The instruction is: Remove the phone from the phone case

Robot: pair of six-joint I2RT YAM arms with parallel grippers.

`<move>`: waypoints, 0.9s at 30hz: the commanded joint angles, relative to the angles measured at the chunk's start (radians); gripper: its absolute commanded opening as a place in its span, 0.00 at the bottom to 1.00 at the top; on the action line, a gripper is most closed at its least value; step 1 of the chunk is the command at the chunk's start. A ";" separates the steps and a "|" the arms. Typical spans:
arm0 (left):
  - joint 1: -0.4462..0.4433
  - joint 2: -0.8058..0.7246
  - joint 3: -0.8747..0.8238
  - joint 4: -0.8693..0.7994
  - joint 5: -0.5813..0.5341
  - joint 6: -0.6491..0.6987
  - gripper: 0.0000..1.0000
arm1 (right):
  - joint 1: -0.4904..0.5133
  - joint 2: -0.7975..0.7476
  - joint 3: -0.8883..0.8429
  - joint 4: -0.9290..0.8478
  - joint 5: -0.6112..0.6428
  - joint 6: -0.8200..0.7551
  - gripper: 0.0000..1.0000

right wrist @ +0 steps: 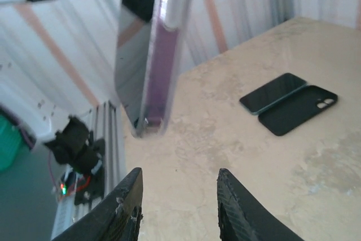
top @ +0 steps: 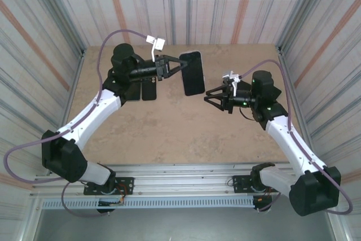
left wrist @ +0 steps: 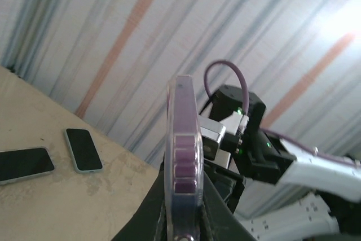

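Note:
A purple phone in a clear phone case hangs edge-on above the far middle of the table. My left gripper is shut on its upper end, and both fingers press the case's flat sides. In the right wrist view the cased phone hangs just ahead and above, screen side to the left. My right gripper is open just right of the phone's lower end, apart from it. Nothing lies between its fingertips.
On the table left of the held phone lie a dark phone and a black case side by side. Both also appear in the right wrist view as dark slabs. Striped walls enclose the table on three sides.

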 commanded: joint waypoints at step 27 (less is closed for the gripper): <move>0.039 0.047 0.150 -0.133 0.226 0.253 0.00 | 0.115 0.162 0.159 -0.123 -0.124 -0.314 0.23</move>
